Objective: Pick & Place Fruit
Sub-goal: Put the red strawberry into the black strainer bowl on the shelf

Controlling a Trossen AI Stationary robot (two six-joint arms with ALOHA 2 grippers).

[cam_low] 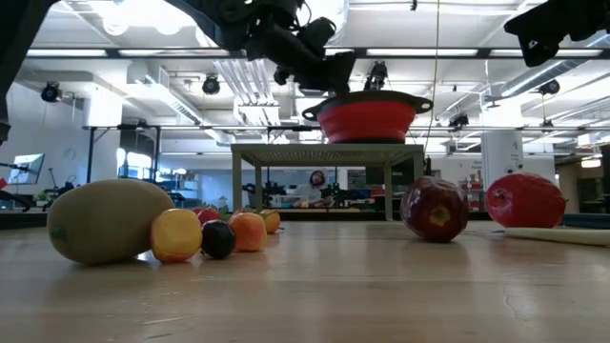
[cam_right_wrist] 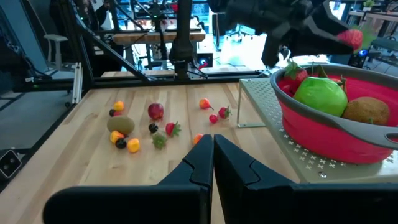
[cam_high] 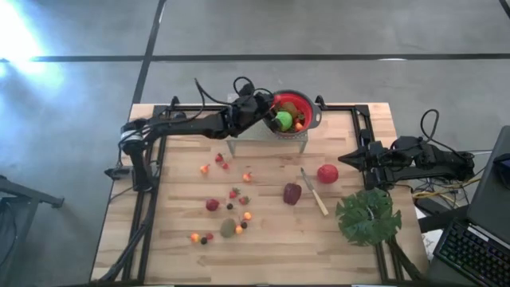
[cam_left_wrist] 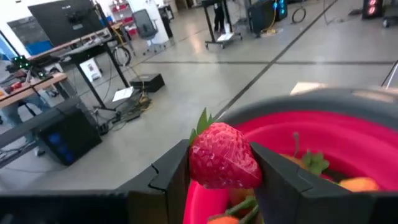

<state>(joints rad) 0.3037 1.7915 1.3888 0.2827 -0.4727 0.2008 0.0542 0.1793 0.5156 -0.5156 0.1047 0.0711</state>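
Note:
My left gripper (cam_high: 268, 111) is at the far-left rim of the red bowl (cam_high: 303, 105), shut on a red strawberry (cam_left_wrist: 222, 155). The bowl stands on a perforated metal stand (cam_high: 263, 142) at the table's far middle and holds a green apple (cam_right_wrist: 320, 96), a kiwi (cam_right_wrist: 367, 111) and strawberries. More fruit lies on the table: a red apple (cam_high: 327, 173), a dark maroon fruit (cam_high: 292, 193), a kiwi (cam_high: 228, 229), and small strawberries and orange pieces (cam_high: 239, 199). My right gripper (cam_right_wrist: 213, 155) is shut and empty at the table's right edge (cam_high: 351, 158). My left gripper pinches the strawberry by its two sides (cam_left_wrist: 249, 163) between its two fingers (cam_left_wrist: 177, 180), the green leaf cap (cam_left_wrist: 202, 121) pointing away from the wrist. The strawberry is lifted clear, just above the bowl's rim (cam_left_wrist: 298, 99).
A slim pale-handled knife (cam_high: 313, 191) lies between the maroon fruit and the red apple. A big flat green leaf (cam_high: 368, 217) lies at the near right. Black rails (cam_high: 368, 135) run along the table's left and right sides.

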